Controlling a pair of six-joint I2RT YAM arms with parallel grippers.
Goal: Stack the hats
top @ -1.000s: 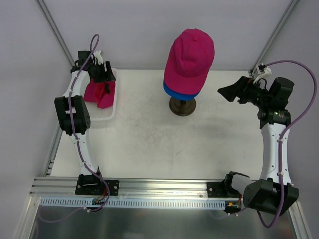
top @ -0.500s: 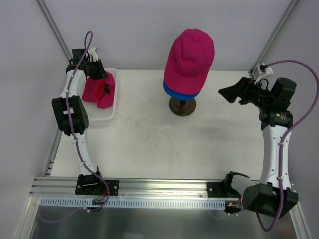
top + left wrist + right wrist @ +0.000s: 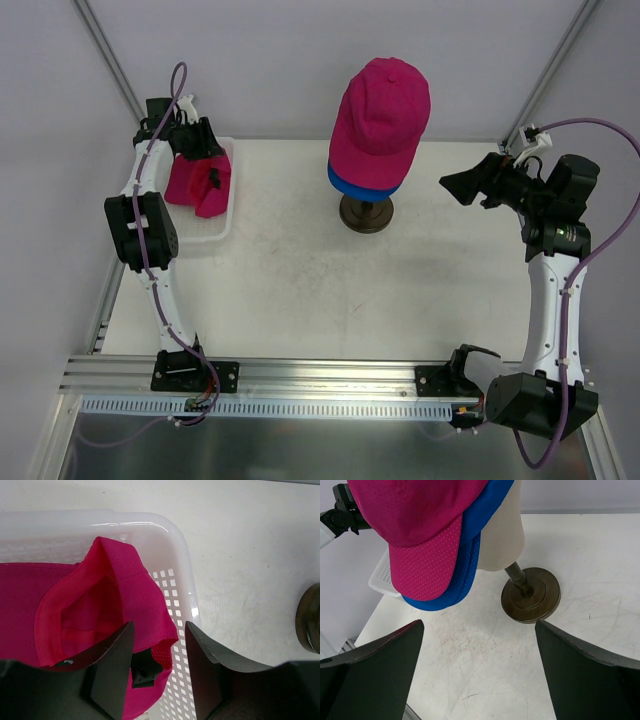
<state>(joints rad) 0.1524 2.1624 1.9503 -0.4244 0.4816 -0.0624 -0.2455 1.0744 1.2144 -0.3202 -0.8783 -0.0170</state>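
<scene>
A magenta cap [image 3: 380,120] sits on top of a royal blue cap [image 3: 362,185] on the cream mannequin head at the back centre. Both show in the right wrist view, pink [image 3: 420,530] over blue [image 3: 470,555]. The second magenta cap [image 3: 200,185] lies crumpled in the white basket [image 3: 222,225] at the back left. My left gripper [image 3: 198,143] hovers open over that cap [image 3: 100,610], its fingers astride the cap's rear edge and black strap buckle [image 3: 142,672]. My right gripper [image 3: 462,187] is wide open and empty, right of the mannequin, facing it.
The mannequin head [image 3: 502,535] stands on a dark round base [image 3: 366,213] [image 3: 530,595]. The basket's perforated wall [image 3: 177,605] lies between my left fingers. Grey walls and frame posts close in the back and sides. A metal rail [image 3: 300,375] runs along the near edge.
My left gripper rose a little over the pink cap. My right arm drifted slightly right and up. The caps have not moved.
</scene>
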